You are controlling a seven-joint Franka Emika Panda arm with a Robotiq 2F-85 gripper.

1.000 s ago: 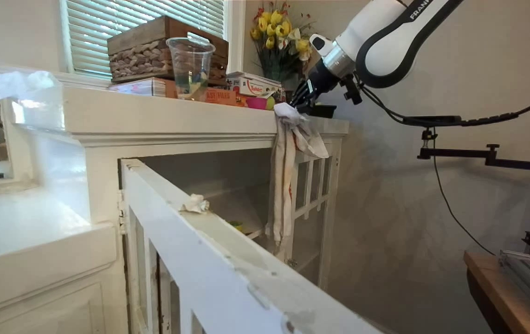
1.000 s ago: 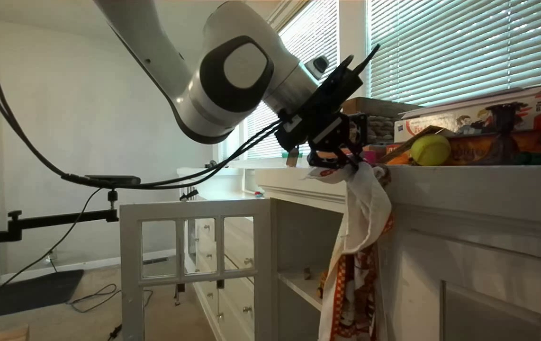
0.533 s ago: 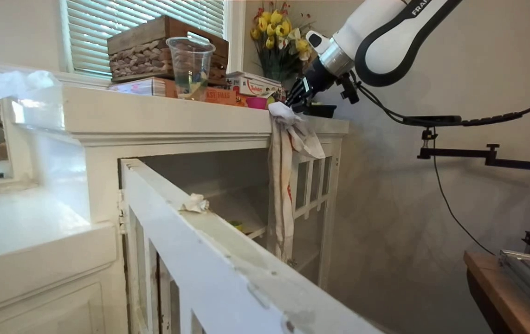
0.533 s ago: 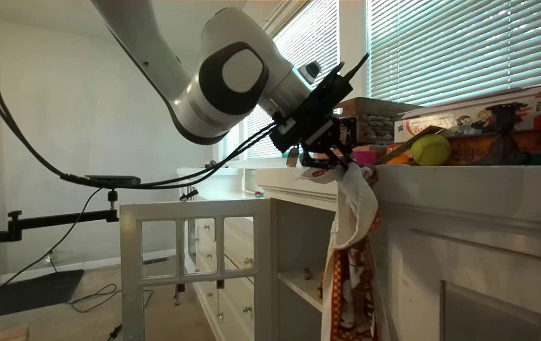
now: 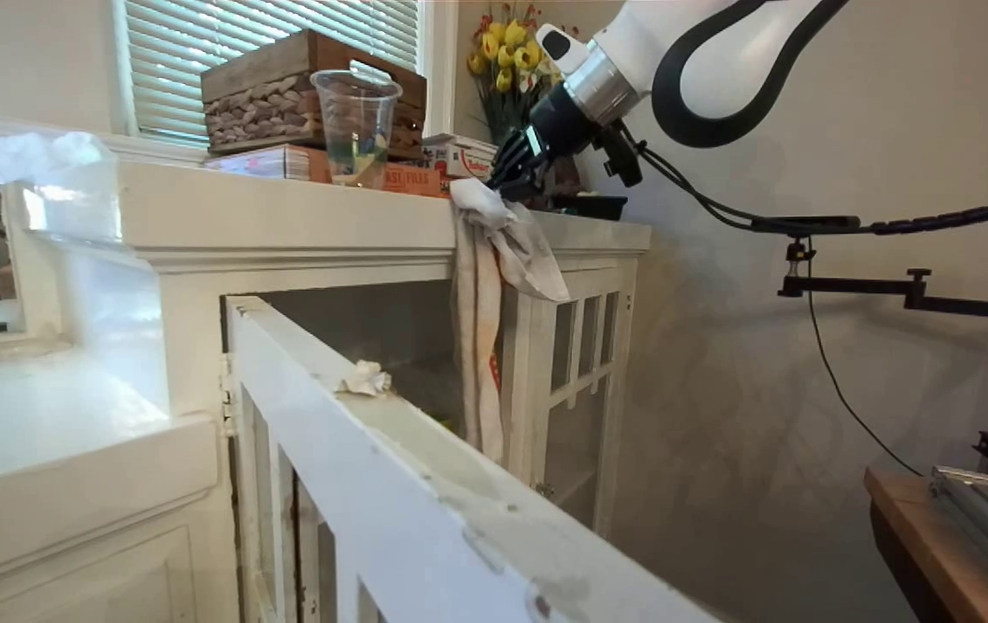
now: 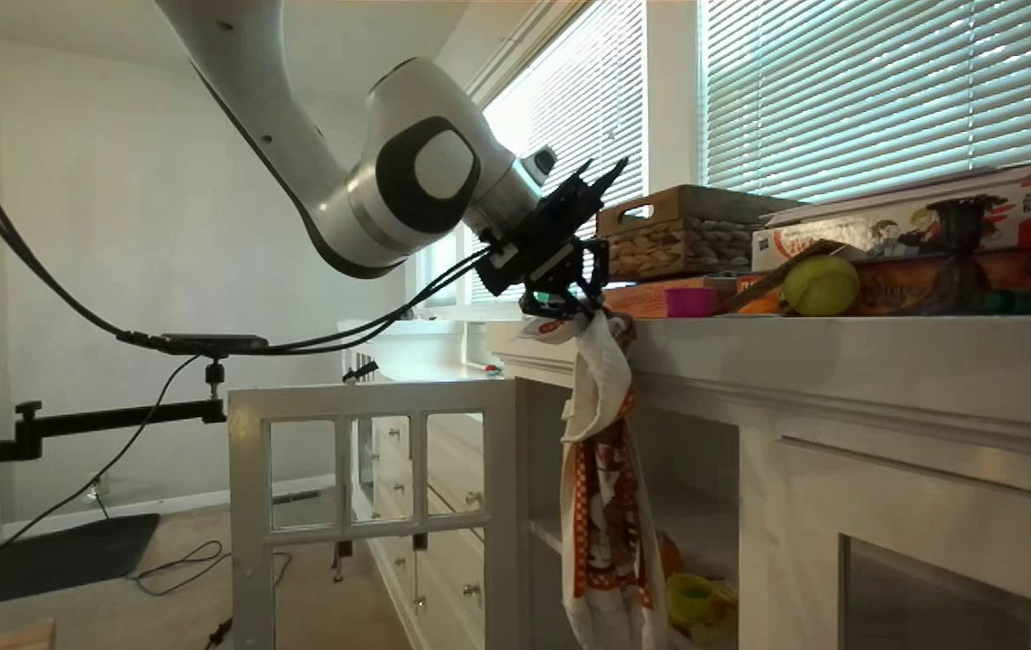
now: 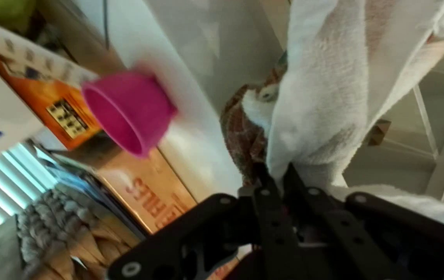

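At the front edge of the cabinet (image 6: 840, 357), under the window blinds (image 6: 840, 99): pincer (image 6: 589, 307) nearly closed, jaws drawn together on a bunched part of the white-and-red towel (image 6: 608, 515). Towel hangs from it at six o'clock, in front of the cabinet opening. Bearings about the pincer, taken in an exterior view: pink cup (image 6: 691, 302) at three, on the cabinet top; tennis ball (image 6: 821, 285) also three, farther out; basket (image 6: 687, 242) at two; open door (image 6: 344, 534) between seven and eight. Wrist view: pink cup at ten o'clock from the jaws.
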